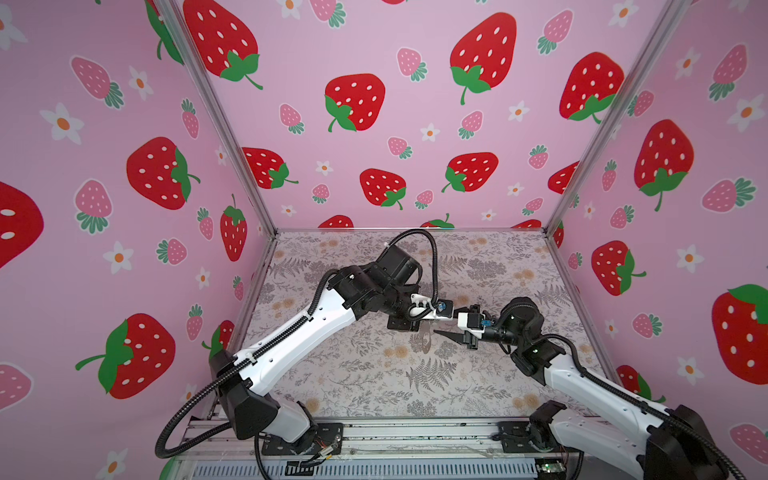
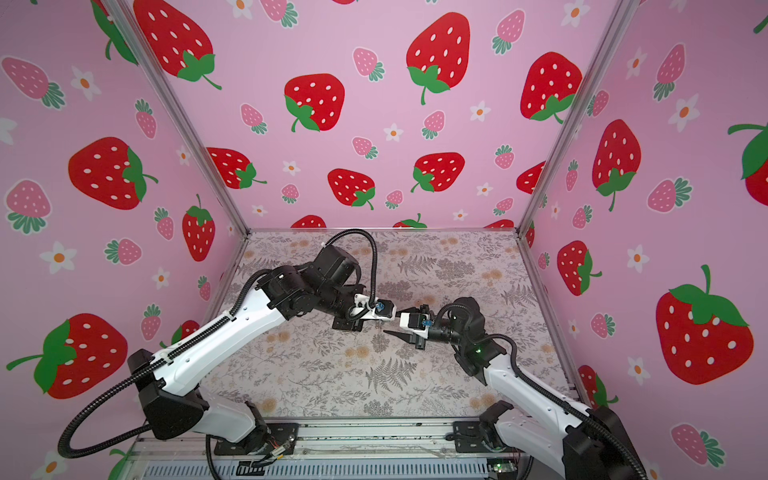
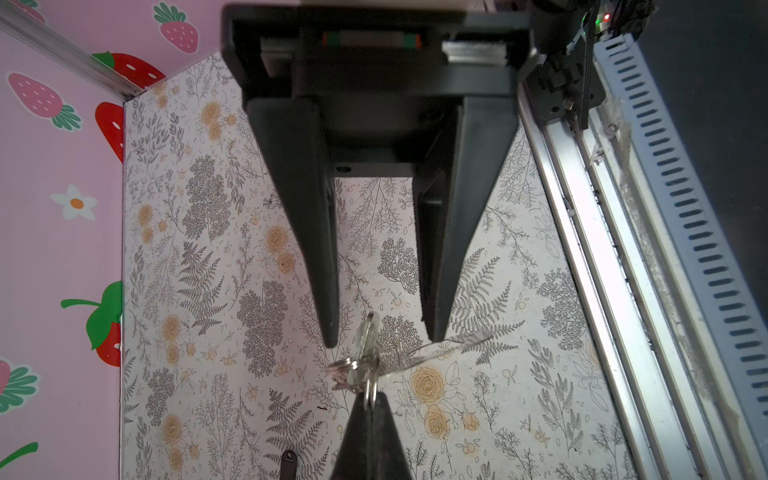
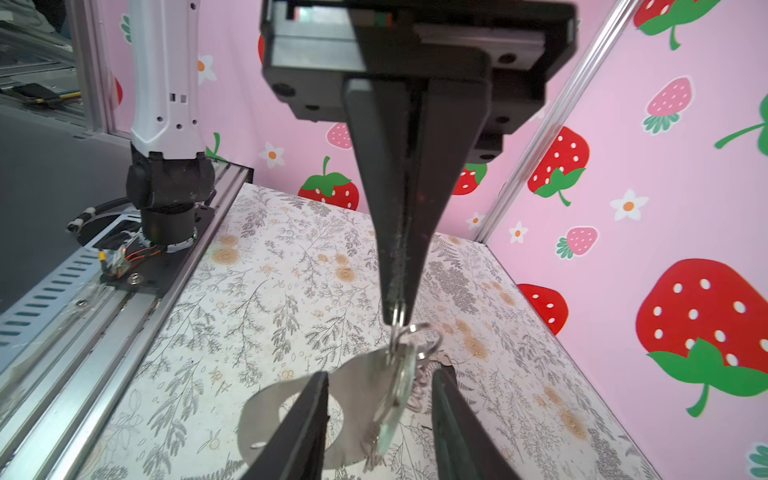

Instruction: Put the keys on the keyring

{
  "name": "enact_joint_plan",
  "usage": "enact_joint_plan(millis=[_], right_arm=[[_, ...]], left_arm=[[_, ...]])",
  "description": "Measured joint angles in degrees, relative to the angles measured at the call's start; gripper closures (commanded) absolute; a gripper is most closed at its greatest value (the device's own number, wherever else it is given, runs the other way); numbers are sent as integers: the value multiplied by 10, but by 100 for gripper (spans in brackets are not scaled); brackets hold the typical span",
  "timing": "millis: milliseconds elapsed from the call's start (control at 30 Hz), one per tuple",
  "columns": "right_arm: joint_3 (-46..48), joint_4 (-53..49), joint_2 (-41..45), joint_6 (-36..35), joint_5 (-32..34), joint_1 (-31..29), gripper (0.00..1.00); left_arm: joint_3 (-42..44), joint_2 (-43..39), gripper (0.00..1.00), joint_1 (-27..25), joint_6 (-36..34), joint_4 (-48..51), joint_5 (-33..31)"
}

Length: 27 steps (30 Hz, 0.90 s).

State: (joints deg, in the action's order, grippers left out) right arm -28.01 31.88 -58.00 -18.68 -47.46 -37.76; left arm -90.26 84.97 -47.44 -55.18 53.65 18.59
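Closest to the left wrist camera, the left gripper [image 3: 369,401] is clenched, its two black fingers pressed together on a small silver ring of the keyring [image 3: 451,344]. The keyring's grey plate hangs from that ring, seen nearly edge-on. A silver key [image 3: 367,338] sits in the same cluster of rings, right against the keyring. Facing the keyring, the right gripper [image 3: 382,340] is released. Its fingers are spread with one tip on either side of the key, neither touching it. A small dark piece [image 3: 288,460] with a hole lies on the floral mat [image 3: 216,266], lower than the keyring and apart from it. Whether it is the other key I cannot tell.

From the right wrist camera, the right gripper [image 4: 380,372] shows its spread fingers [image 4: 309,419] flanking the keyring [image 4: 357,390]. The plate here turns its flat face and a cut-out to the lens. The silver key [image 4: 400,388] hangs against the keyring's ringed edge. Directly above the keyring, the left gripper [image 4: 395,318] pinches the small ring.

In a top view the keyring [image 1: 424,340] is a pale sliver hanging where the two arms meet over the middle of the mat. The right gripper's nearer finger [image 1: 449,335] points at the keyring from just beside it.
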Motion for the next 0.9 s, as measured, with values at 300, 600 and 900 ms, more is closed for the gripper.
enact_joint_plan(millis=[300, 600, 900], right_arm=[[0, 20, -13, 27, 24, 0, 68], [1, 25, -16, 37, 43, -3, 82], [12, 37, -5, 36, 67, -4, 95]], left_arm=[[12, -10, 100, -6, -2, -17, -5], [25, -24, 100, -6, 0, -48, -15], [28, -26, 100, -6, 8, -66, -17]])
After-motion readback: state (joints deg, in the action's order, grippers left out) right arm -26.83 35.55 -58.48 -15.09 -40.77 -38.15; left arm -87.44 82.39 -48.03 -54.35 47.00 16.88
